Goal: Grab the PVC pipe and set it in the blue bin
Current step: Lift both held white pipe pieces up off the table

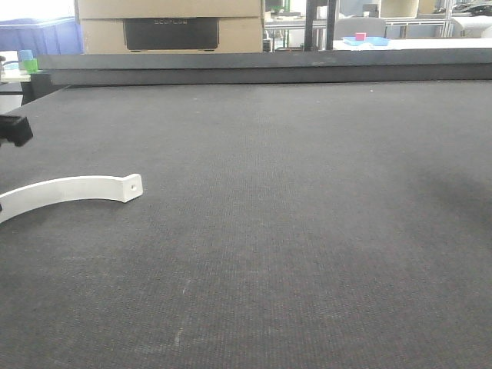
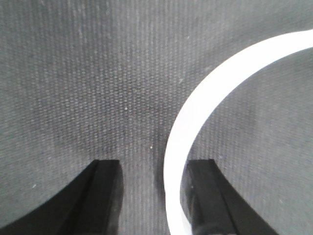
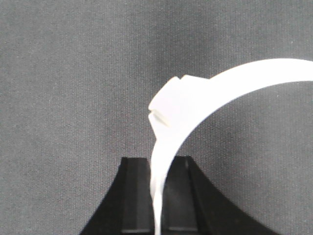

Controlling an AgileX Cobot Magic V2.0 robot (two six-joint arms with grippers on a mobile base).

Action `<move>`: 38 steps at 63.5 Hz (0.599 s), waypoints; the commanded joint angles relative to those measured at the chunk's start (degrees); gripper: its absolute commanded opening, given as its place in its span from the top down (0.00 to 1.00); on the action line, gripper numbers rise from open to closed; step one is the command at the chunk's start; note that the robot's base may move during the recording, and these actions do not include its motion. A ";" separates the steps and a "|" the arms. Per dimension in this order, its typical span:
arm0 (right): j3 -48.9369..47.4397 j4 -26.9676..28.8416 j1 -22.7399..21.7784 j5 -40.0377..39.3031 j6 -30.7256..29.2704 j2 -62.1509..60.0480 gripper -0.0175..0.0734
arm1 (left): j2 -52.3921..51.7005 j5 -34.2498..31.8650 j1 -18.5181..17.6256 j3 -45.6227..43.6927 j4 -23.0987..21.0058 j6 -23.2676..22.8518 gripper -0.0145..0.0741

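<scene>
- Left wrist-mounted view: left gripper (image 2: 152,166) spread wide, with the PVC pipe (image 2: 195,112) curving between its jaws at lower right.
- Right gripper (image 3: 159,164) pinches a white arc (image 3: 195,98) at bottom centre.
- Grasping step, I judge; next, the left jaws need to close, then lift.

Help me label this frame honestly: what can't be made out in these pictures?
Front view: the white strip runs off the left edge; its far end is cut off.
Front view: no arm shows whole, only a black part at that edge.
Right wrist view: the right gripper hides the held strip's lower end.
Left wrist view: whether the left gripper touches the strip is unclear.
</scene>
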 commanded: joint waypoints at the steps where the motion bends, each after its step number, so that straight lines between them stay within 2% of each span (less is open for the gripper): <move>1: -0.39 -0.26 0.13 -0.99 -0.08 -0.49 0.99 | 0.14 -2.26 -0.18 0.86 -0.55 -0.54 0.59; 38: -0.39 -0.26 0.13 -1.11 -0.08 -0.49 0.99 | 3.30 -0.57 -0.18 0.86 -1.70 -0.54 0.59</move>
